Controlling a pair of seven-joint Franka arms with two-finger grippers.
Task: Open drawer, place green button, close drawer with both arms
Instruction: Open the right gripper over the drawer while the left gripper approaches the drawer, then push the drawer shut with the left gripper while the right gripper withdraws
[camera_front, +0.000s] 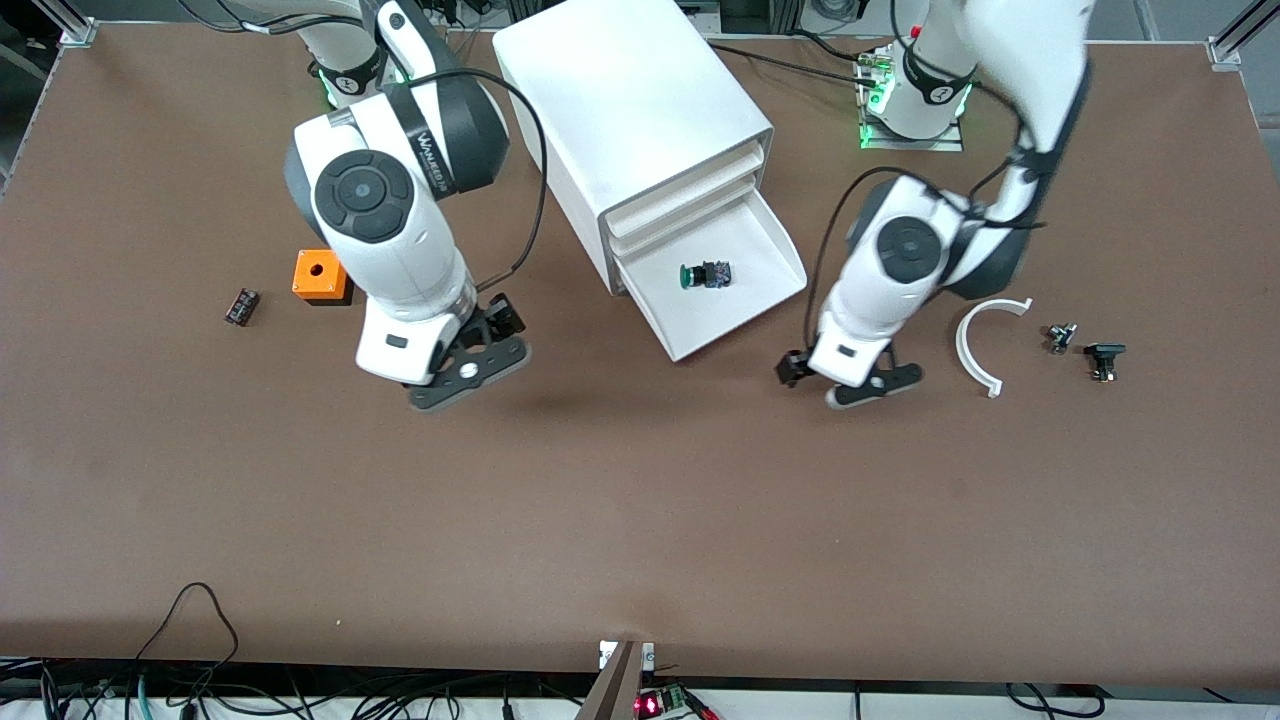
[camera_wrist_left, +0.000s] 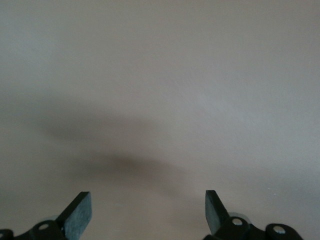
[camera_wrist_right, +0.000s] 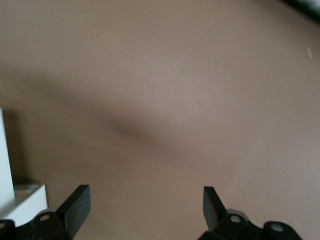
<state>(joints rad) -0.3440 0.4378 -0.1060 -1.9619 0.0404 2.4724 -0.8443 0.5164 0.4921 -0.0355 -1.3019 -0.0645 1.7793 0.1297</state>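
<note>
The big white cabinet (camera_front: 640, 110) stands at the middle back of the table. Its bottommost drawer (camera_front: 725, 318) is pulled open toward the front camera. The green-capped button (camera_front: 705, 274) lies on its side in the drawer. My right gripper (camera_front: 468, 372) hangs open and empty over bare table, beside the drawer toward the right arm's end; the right wrist view (camera_wrist_right: 145, 207) shows table and a white drawer corner (camera_wrist_right: 22, 202). My left gripper (camera_front: 850, 388) hangs open and empty over bare table beside the drawer's front corner toward the left arm's end; the left wrist view (camera_wrist_left: 148, 210) shows only table.
An orange cube with a hole (camera_front: 320, 277) and a small black part (camera_front: 241, 306) lie toward the right arm's end. A white curved strip (camera_front: 985, 345) and two small black parts (camera_front: 1060, 337) (camera_front: 1103, 358) lie toward the left arm's end.
</note>
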